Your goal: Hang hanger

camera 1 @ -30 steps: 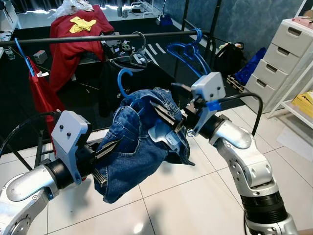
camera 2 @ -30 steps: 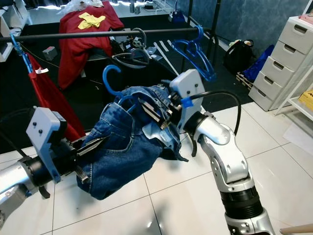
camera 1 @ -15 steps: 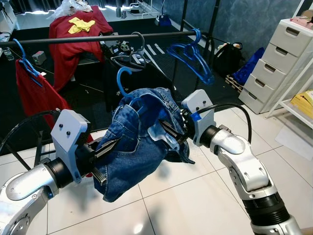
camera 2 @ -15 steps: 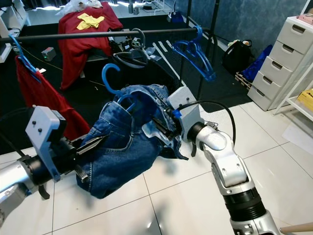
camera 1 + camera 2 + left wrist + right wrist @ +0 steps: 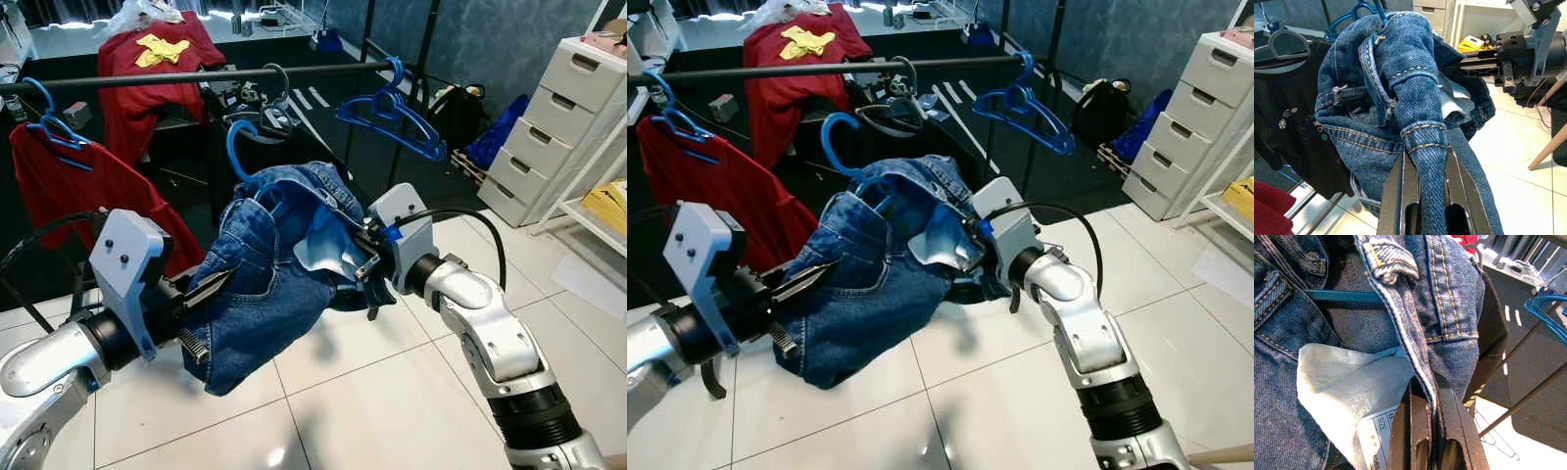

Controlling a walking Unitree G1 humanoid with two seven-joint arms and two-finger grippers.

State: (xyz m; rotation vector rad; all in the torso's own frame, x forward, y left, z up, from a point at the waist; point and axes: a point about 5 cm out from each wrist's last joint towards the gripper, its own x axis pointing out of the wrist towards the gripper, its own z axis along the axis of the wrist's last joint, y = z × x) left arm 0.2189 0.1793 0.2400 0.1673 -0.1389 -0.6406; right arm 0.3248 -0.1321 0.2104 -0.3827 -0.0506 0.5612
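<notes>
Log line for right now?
left gripper: shut on blue denim jeans | right gripper: shut on jeans | blue plastic hanger: below black rail, unhung

A red shirt (image 5: 88, 191) hangs on the left, and more red cloth with a yellow piece on it (image 5: 162, 47) is draped farther back. A black top (image 5: 257, 119) hangs in the middle, and an empty blue hanger (image 5: 390, 110) hangs to the right of it. A white set of drawers (image 5: 560, 117) stands on the right, with a black bag (image 5: 456, 108) and something blue (image 5: 500, 132) on the floor near it, and the floor (image 5: 372, 392) in front has shiny white tiles.
</notes>
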